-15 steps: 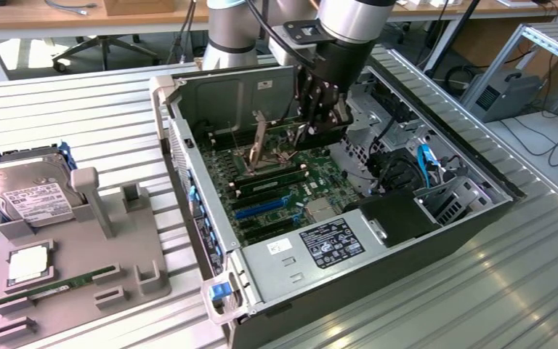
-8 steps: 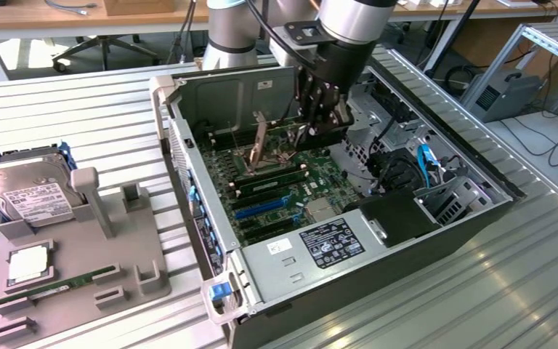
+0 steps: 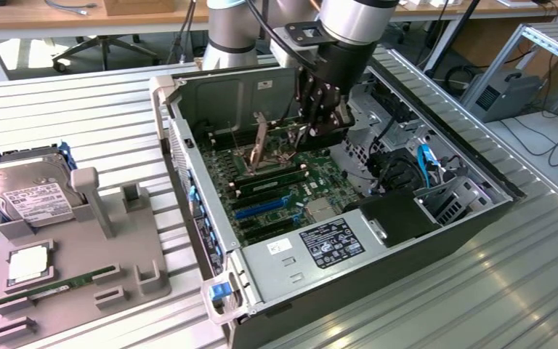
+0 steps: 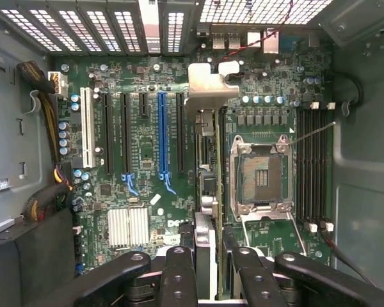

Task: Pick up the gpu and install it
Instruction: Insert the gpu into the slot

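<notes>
The jaws are clamped on the gpu (image 4: 205, 86). It hangs on its edge inside the open computer case (image 3: 259, 91), over the green board (image 4: 141, 192), in the upper middle of the exterior view.

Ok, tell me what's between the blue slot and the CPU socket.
Wrist view: a black slot and the gpu, held edge-on by the gripper, between blue slot and CPU socket.

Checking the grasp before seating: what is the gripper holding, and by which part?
The flat green-and-black gpu card, pinched across its faces, away from its silver metal bracket.
</notes>
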{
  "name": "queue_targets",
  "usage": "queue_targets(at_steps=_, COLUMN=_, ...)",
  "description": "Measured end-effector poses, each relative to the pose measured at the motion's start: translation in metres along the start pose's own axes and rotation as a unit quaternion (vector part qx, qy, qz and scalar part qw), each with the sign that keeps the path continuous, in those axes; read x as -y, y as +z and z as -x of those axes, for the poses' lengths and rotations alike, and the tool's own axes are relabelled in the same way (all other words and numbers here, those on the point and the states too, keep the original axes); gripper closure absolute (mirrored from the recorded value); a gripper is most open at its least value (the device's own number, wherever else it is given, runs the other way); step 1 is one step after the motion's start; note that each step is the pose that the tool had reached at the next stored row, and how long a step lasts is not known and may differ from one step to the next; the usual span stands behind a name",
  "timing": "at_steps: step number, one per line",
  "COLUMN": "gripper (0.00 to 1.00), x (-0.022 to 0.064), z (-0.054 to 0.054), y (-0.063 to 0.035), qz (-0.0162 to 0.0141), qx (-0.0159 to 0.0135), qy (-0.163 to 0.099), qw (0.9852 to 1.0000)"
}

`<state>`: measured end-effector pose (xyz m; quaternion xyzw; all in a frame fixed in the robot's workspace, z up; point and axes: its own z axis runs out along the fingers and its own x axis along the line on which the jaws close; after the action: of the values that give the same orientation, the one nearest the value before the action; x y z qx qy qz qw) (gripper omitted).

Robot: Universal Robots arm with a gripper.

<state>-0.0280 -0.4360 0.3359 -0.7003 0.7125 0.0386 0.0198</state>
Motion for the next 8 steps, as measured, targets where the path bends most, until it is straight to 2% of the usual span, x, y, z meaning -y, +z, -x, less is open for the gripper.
queue_targets(at_steps=8, gripper=0.73, x=-0.0012, z=-0.002, y=-0.0001, qz=0.0, qx=0.0, qy=0.0, qw=1.0)
